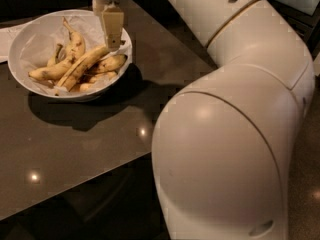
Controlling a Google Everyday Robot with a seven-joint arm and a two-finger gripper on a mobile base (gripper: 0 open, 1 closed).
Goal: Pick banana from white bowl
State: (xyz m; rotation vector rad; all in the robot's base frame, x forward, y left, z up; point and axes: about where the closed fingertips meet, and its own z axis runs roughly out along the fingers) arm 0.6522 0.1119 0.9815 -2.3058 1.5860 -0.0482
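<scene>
The white bowl [30, 39] stands at the far left of the dark table, lined with crinkled white paper and holding several bananas. The banana [80, 68], long and nearly straight with brown streaks, lies diagonally across the pile, its upper end toward the bowl's right rim. The gripper [113, 40] hangs from above over the bowl's right side, its tan fingers pointing down just above the upper end of the banana. It holds nothing.
Shorter brown-spotted bananas [110, 63] lie beside and under the long one. A white sheet [6, 36] lies at the far left edge. The robot's large white arm [235, 109] fills the right half of the view. The dark glossy table [100, 139] extends toward the front.
</scene>
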